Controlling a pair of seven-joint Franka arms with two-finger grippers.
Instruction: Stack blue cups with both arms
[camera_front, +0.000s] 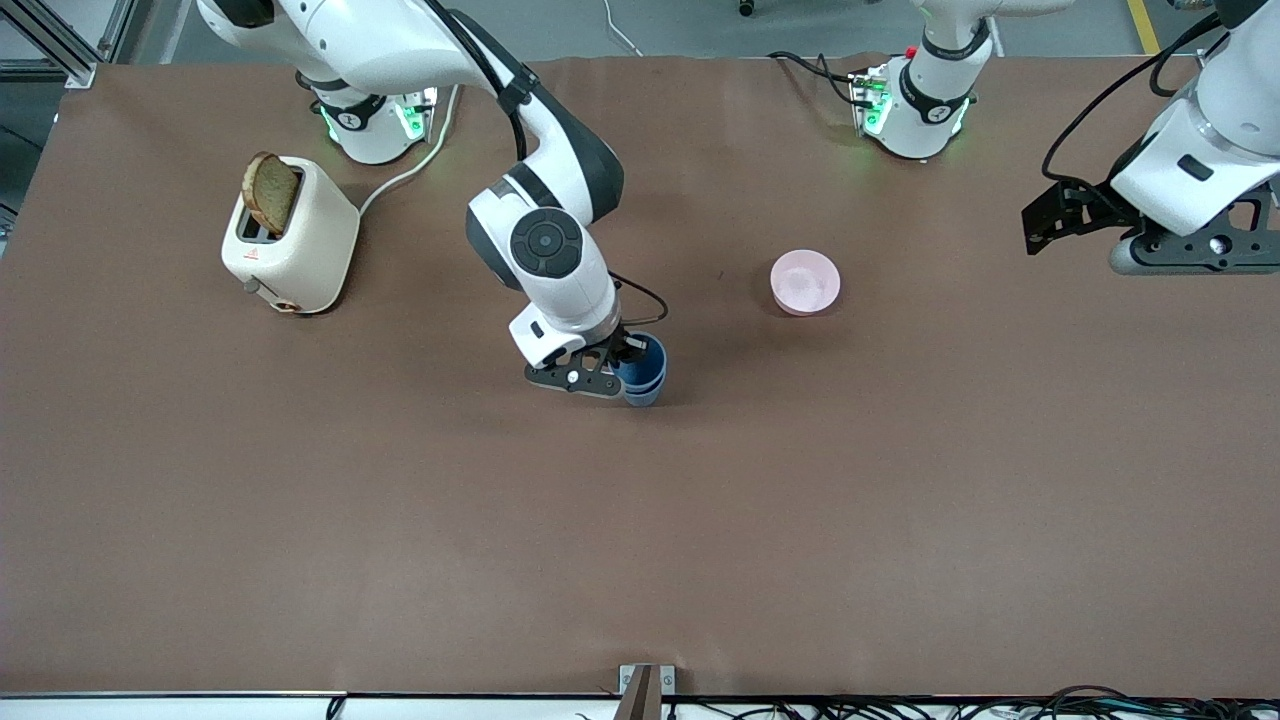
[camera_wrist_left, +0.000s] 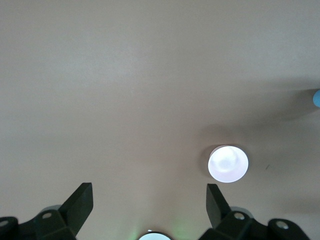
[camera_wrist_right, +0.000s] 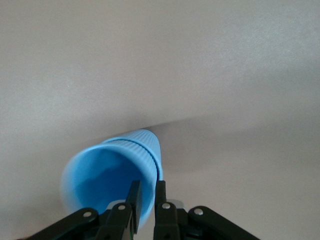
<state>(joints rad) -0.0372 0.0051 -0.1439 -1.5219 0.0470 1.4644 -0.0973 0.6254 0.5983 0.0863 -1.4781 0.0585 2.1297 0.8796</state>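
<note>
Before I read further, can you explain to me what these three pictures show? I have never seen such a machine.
Two white robot arms work at a brown table. One picture looks down from a high camera; the other two come from cameras on each arm's wrist. The right gripper pinches the rim of the blue cups, which sit nested one in the other, near the table's middle. The left gripper moves, open, above the table. A pink bowl and a toaster holding toast also stand there.

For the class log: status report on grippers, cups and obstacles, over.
Right gripper shut on the rim of the blue cups, one nested in the other, mid-table. Left gripper open, moving high at its table end. Pink bowl and toaster stand apart.
</note>
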